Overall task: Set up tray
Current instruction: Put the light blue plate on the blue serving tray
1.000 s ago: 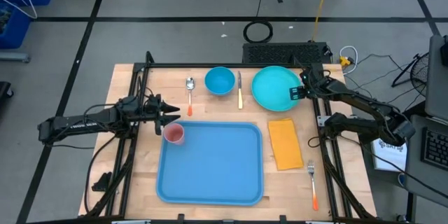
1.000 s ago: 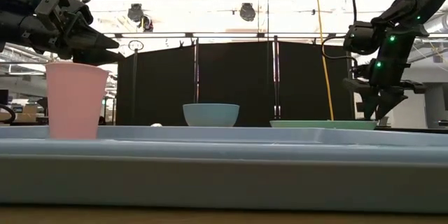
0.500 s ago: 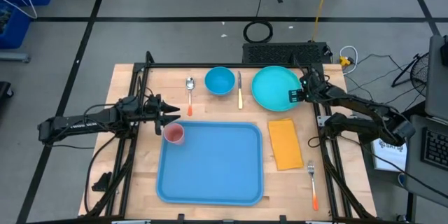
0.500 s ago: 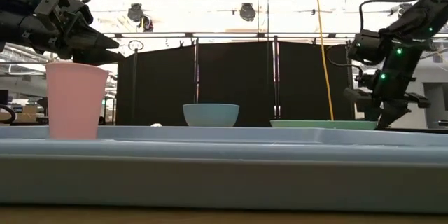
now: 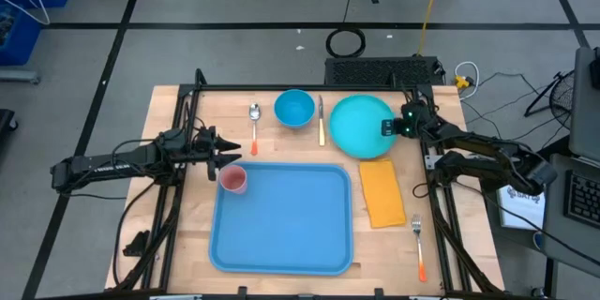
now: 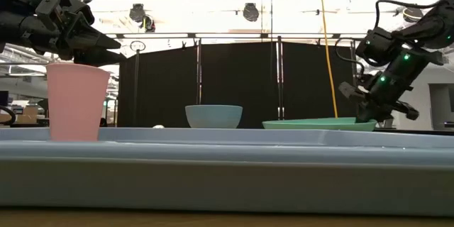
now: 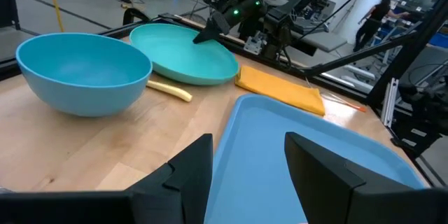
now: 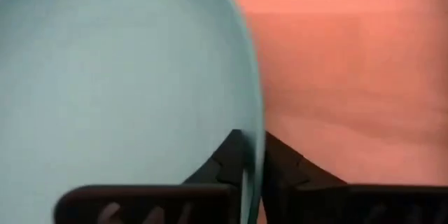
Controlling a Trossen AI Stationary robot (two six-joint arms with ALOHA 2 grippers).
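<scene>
The light-blue tray [image 5: 281, 217] lies at the table's middle front. A pink cup [image 5: 233, 180] stands upright in its far left corner. My left gripper [image 5: 221, 147] hovers open just above and beyond the cup [image 6: 76, 101], touching nothing. The round teal plate [image 5: 361, 126] sits at the far right, beyond the orange-yellow napkin [image 5: 381, 192]. My right gripper [image 5: 390, 127] is shut on the plate's right rim. My right gripper pinches the plate's right rim [image 8: 252, 155] between its two fingers, one on the plate's upper face and one on its underside. The fingers [image 6: 369, 112] come from the table's right, slanting down. The plate [image 6: 319, 123] sits tilted, its held edge higher.
A blue bowl [image 5: 294, 108] stands at the far middle, with a spoon [image 5: 254, 115] to its left and a knife [image 5: 321, 122] between it and the plate. A fork [image 5: 418, 244] lies near the front right. The table frame's rails run along both sides.
My right gripper has shut on the plate's right rim and moved a little toward the table's left. The plate has shifted left with it, and its right edge is now raised.
</scene>
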